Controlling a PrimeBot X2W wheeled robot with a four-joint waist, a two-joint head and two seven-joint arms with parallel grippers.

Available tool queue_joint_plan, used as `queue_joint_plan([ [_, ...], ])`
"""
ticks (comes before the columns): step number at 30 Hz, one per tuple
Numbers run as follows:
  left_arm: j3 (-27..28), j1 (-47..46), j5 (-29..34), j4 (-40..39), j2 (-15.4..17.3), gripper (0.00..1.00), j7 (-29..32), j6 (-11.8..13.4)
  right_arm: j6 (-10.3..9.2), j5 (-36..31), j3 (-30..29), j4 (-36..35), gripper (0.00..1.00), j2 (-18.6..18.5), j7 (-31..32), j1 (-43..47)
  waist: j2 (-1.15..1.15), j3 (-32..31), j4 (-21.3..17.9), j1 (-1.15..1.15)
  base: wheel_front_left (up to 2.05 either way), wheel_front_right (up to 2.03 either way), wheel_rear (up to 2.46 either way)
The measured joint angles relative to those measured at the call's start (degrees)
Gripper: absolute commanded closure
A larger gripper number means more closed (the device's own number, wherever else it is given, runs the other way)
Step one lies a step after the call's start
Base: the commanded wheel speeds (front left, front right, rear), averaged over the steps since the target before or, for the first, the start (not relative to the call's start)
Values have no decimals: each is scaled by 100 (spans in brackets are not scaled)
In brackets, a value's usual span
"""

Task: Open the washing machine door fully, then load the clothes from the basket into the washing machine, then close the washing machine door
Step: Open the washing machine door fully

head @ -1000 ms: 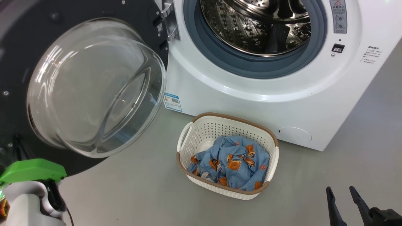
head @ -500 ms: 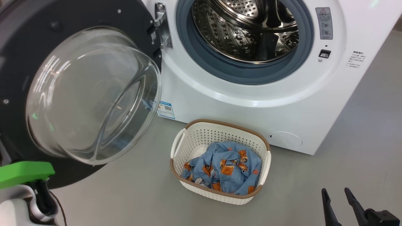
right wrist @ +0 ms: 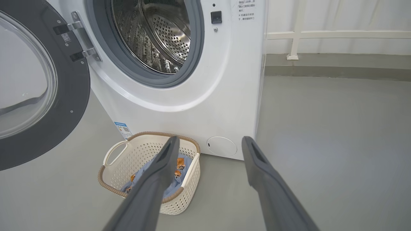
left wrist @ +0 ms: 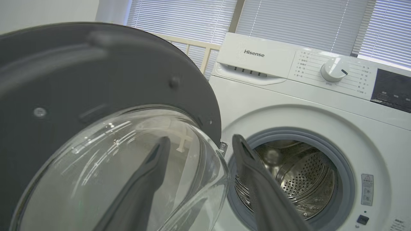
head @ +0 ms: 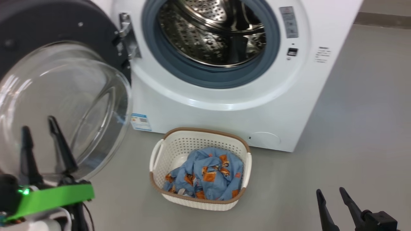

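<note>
Door (head: 61, 96) hung wide open left of the washer (head: 224, 122), so loading looked up next. Clothes (head: 205, 173) sat in the basket (head: 167, 191) just in front of it. Left gripper (head: 38, 123) and right gripper (head: 330, 190) both gaped, empty; one probably needed to drop onto the clothes. Hisense logo (left wrist: 254, 53) up top.

Floor (head: 359, 106): smooth, matte grey, covering the right side and bottom of the head view. Skirting band (right wrist: 337, 69): darker grey, at upper right of the right wrist view. White rail (right wrist: 334, 33): horizontal, above the band. Slatted blinds (left wrist: 289, 22): bright, across the top of the left wrist view. Plain pale wall (left wrist: 48, 11): upper left.
</note>
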Motion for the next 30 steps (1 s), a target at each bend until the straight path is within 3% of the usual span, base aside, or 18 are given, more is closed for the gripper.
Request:
queue_joint_plan([
  [7, -397, 420, 265, 252, 9, 0, 1, -311, 0, 18, 170, -153, 0, 4, 0, -15, 0, -34, -522, 0, 0, 0, 0],
  [16, -415, 704, 511, 611, 14, 0, 2, -683, 0, 16, 197, -258, 0, 4, 0, -21, 0, 33, -1076, 0, 0, 0, 0],
  [23, -302, 886, 612, 1004, 14, 0, 2, -786, 0, 16, 207, -276, 0, 4, 0, -151, 0, 146, -1271, 0, 0, 0, 0],
  [30, -290, 897, 610, 1271, 15, 0, 2, -786, 0, 14, 177, -278, 0, 4, 0, -150, 0, 196, -1207, 0, 0, 0, 0],
])
